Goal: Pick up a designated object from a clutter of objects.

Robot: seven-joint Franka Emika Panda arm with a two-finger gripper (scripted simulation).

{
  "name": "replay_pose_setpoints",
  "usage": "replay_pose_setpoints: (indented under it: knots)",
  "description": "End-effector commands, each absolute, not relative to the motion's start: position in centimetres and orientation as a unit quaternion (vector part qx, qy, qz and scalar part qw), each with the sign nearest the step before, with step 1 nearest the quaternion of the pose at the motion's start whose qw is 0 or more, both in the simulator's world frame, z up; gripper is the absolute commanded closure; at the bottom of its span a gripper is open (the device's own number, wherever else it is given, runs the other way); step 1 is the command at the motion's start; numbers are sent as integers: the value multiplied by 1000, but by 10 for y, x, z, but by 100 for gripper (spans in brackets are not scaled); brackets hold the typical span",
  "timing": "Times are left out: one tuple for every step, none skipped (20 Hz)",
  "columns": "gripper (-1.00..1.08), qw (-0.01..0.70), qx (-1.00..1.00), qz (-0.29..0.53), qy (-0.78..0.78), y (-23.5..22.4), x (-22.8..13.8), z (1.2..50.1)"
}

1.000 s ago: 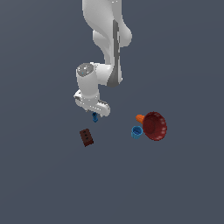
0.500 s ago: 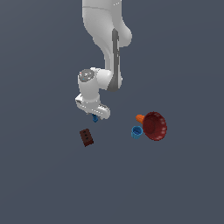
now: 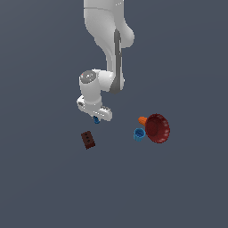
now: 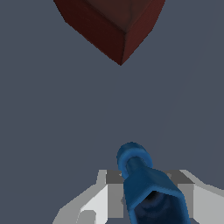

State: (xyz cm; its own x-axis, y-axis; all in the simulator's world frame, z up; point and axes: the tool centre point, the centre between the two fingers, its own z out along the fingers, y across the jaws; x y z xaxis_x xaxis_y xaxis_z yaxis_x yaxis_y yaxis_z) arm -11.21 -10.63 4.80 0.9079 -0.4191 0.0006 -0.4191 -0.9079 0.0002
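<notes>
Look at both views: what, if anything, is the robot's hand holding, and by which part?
The hand holds the small dark-blue bolt-like piece. The grip is on its wider end, between the fingers; the narrower rounded end sticks out beyond the fingertips.

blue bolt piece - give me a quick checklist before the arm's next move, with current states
1. Dark-blue bolt sits at the end effector: ok.
2. Fingers firmly closed on it: cannot tell, pads are hidden.
3. Bolt lifted off the floor: cannot tell.
4. Brown block apart from the end effector: ok.
5. Light-blue cup, orange piece and dark red bowl well off to the exterior view's right: ok.
</notes>
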Motion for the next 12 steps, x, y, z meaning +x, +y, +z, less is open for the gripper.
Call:
replay_pose_setpoints:
  knots:
    - [108,0,977,0,-215,-106,-112,48]
    - [108,0,977,0,-215,-106,-112,48]
    - [108,0,977,0,-215,-106,-112,49]
    - [108,0,977,0,-215,-107,-112,50]
    - [108,0,977,0,-215,-107,-111,51]
    - [108,0,977,0,-215,-107,-111,53]
    - [108,0,977,0,-215,-108,-110,56]
    - [108,0,977,0,-215,-108,-110,59]
    - [108,0,977,0,-215,-109,-109,62]
    - [108,0,977,0,-215,-110,-108,66]
    - [108,0,977,0,-215,-110,-107,70]
    - [108,0,977,0,-215,-111,-106,75]
